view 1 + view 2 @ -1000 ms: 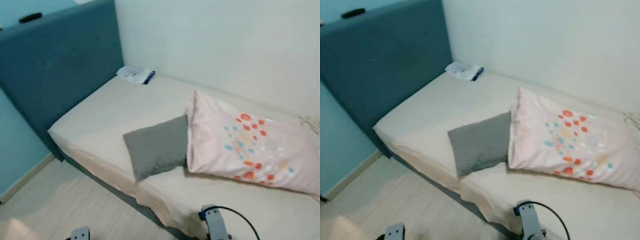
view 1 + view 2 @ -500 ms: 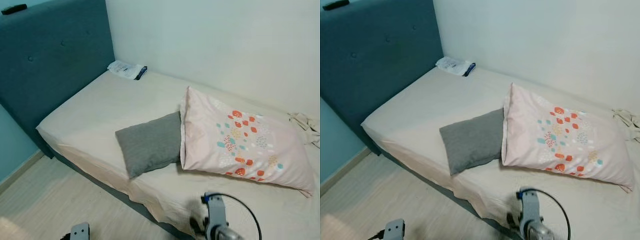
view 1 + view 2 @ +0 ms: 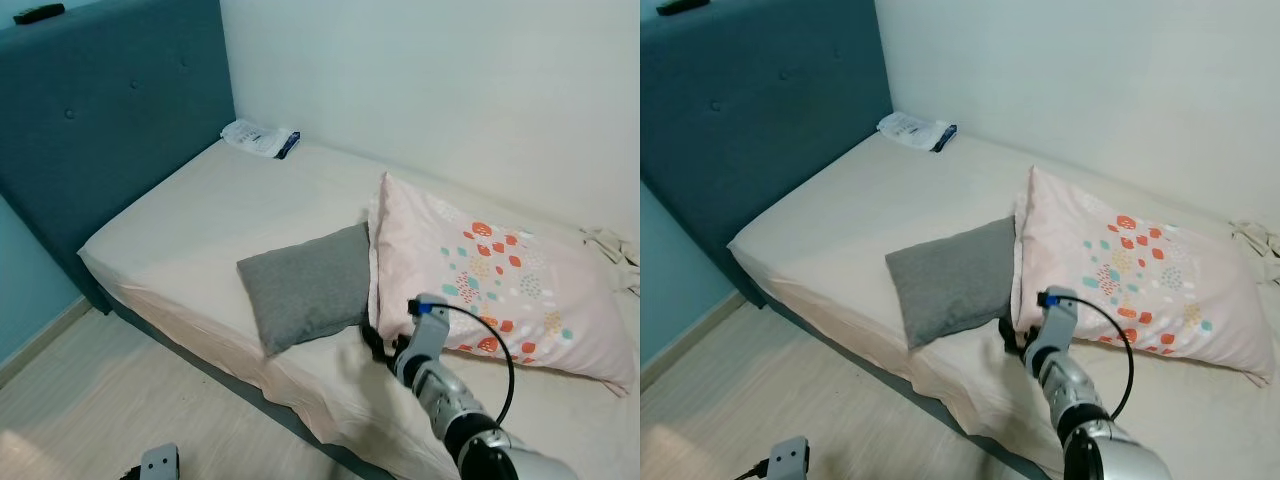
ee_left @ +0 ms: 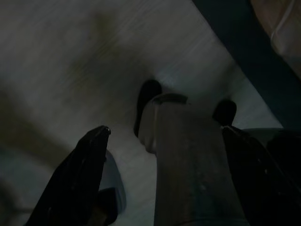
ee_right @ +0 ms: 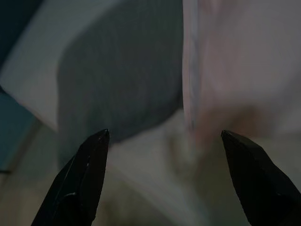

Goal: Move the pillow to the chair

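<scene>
A small grey pillow point(image 3: 305, 285) lies near the front edge of the bed point(image 3: 190, 215). Its right end is tucked against a large pink pillow point(image 3: 495, 280) printed with red and teal spots. My right gripper point(image 3: 372, 340) reaches over the bed's front edge, just short of where the two pillows meet. In the right wrist view its fingers stand wide open point(image 5: 164, 135), with the grey pillow point(image 5: 117, 80) and the pink pillow point(image 5: 235, 70) ahead of them. My left gripper point(image 4: 164, 132) hangs open over the dim floor.
A teal padded headboard point(image 3: 100, 120) stands at the left with a black remote point(image 3: 40, 13) on top. A white packet point(image 3: 258, 138) lies in the bed's far corner, crumpled cloth point(image 3: 610, 245) at the far right. Pale wooden floor point(image 3: 90, 400) runs before the bed.
My right arm has risen from the picture's lower edge and reached forward over the bed toward the pillows. The camera has shifted a little; the pillows have stayed in place.
</scene>
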{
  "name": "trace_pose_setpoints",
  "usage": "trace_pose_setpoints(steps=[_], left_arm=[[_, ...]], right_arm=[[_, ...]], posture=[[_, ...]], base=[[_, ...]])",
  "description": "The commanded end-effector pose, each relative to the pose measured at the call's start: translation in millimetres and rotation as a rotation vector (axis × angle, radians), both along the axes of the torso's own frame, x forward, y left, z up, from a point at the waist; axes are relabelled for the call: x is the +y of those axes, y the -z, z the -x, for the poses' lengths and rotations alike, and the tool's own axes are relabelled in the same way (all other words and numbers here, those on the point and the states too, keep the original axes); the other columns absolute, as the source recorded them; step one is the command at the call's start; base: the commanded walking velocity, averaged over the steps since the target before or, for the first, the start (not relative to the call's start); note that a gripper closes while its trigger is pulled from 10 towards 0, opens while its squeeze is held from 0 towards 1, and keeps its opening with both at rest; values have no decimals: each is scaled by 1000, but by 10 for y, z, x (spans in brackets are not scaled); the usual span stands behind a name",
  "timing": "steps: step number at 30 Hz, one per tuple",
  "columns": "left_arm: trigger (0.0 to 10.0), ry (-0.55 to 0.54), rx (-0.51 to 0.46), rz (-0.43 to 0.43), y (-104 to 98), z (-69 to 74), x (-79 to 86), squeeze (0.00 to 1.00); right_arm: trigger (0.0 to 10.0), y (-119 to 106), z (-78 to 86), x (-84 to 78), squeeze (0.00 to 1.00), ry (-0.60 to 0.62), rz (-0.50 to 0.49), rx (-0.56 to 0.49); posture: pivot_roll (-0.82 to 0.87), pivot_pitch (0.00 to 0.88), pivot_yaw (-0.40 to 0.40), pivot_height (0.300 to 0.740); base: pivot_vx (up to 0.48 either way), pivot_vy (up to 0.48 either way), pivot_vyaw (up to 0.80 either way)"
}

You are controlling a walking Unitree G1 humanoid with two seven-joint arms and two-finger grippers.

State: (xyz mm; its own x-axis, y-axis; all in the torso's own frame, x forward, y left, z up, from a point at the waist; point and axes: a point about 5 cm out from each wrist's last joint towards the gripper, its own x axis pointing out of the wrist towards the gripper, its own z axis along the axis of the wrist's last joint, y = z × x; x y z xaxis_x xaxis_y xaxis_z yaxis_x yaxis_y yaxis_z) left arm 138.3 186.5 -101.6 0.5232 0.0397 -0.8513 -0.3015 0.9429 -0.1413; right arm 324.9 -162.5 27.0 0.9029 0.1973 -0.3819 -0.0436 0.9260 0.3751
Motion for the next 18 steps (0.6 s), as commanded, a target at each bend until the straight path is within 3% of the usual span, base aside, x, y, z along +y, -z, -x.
trace_pose_setpoints(steps=[1, 10, 18], left_arm=[[10000, 7, 43, 38, 51, 103, -114, 0], [10000, 15, 43, 44, 52, 104, -135, 0], [10000, 29, 39, 37, 49, 93, -138, 0]], right_arm=[[10000, 10, 13, -57, 0, 8, -8, 8], [10000, -21, -8, -75, 0, 41, -82, -9], [10000, 53, 50, -55, 0, 33, -84, 20]], posture=[[-48, 78, -55, 740], [-51, 78, -57, 740], [-53, 83, -50, 740]], base=[[0, 0, -800], [0, 0, -800], [0, 0, -800]])
